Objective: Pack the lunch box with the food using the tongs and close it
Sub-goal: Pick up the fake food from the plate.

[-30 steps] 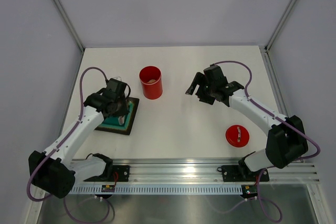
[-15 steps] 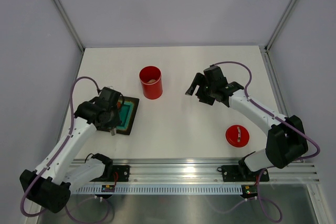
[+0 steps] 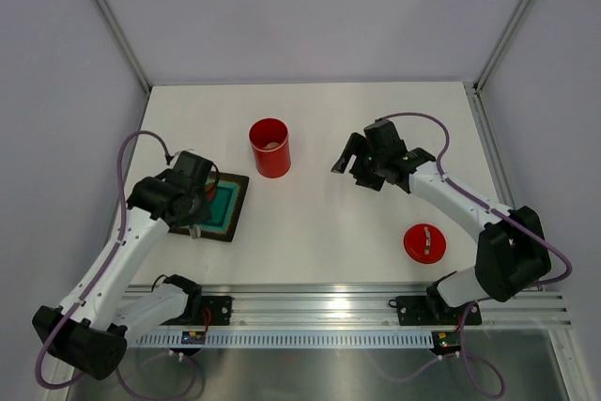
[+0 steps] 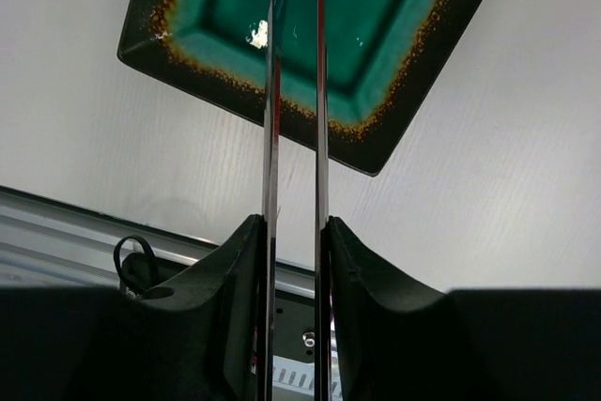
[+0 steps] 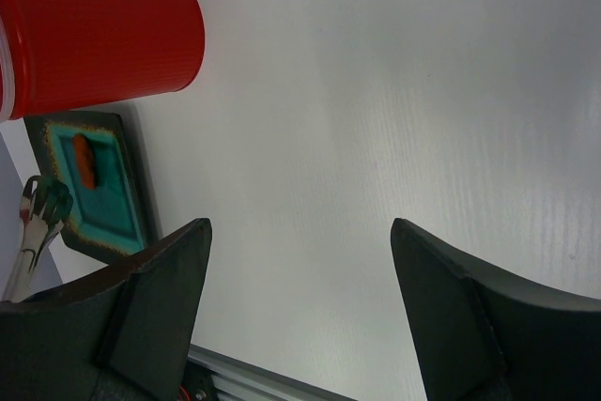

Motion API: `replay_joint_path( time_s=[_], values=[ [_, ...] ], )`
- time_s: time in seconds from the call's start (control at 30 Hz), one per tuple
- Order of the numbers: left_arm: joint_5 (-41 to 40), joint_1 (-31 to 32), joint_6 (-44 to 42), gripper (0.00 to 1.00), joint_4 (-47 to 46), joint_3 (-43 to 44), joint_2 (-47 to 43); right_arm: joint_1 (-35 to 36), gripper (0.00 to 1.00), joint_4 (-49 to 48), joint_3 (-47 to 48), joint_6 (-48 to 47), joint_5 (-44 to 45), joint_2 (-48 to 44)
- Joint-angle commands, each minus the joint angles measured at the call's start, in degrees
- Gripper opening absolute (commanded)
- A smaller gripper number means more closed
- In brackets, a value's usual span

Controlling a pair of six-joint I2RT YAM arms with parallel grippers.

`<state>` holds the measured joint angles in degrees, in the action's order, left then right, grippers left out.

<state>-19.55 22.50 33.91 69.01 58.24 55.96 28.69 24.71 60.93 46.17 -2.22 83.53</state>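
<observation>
The left gripper (image 4: 293,232) is pinching the tongs (image 4: 317,138) between its fingers, pressing the two strips close together without quite shutting them. The tips are reaching over the tray (image 4: 394,53) to the orange piece of food (image 5: 83,159) lying there. They are running off the top edge of the wrist view, so I cannot tell whether they are actually gripping it. The lunch box (image 3: 269,147) is standing open on the table (image 3: 329,232), apart from the tray, with something pale showing inside. Its lid (image 3: 424,243) is lying well apart, near the right arm's base. The right gripper (image 5: 300,227) is hanging with its fingers spread wide, holding nothing.

The main risk is the piece slipping out: the strips are thin and smooth, so too light a squeeze is likely dropping it on the way, and too hard a one is squirting it sideways. The tongs may also be twisting in the fingers, or clipping the lunch box rim and tipping it, since nothing is steadying it
</observation>
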Motion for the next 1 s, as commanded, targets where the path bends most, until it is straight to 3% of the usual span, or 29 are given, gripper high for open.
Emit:
replay_joint_path(
  time_s=[0.0, 0.13, 0.23, 0.57, 0.97],
  values=[
    [-3.12, -0.18, -1.47, 0.39, -1.42, 2.76, 2.03, -0.12, 0.85, -1.16, -0.02, 0.23, 0.37, -1.96],
    [-1.29, -0.27, -6.73, 0.47, -2.48, 2.93, 4.32, -0.12, 0.85, -0.63, -0.11, 0.15, 0.72, -2.4],
    [0.39, -0.27, -9.38, 0.47, -3.36, 2.85, 5.56, -0.12, 0.85, -0.63, -0.11, 0.23, 0.81, -2.58],
    [3.55, -0.27, -9.57, 0.45, -5.55, 2.23, 5.64, -0.21, 0.85, -0.54, 0.6, 0.15, 0.72, -2.05],
    [-0.22, -0.35, -9.04, 0.45, -5.82, 1.88, 8.19, -0.21, 0.85, -0.28, 1.04, 0.06, 0.73, -2.05]
  ],
)
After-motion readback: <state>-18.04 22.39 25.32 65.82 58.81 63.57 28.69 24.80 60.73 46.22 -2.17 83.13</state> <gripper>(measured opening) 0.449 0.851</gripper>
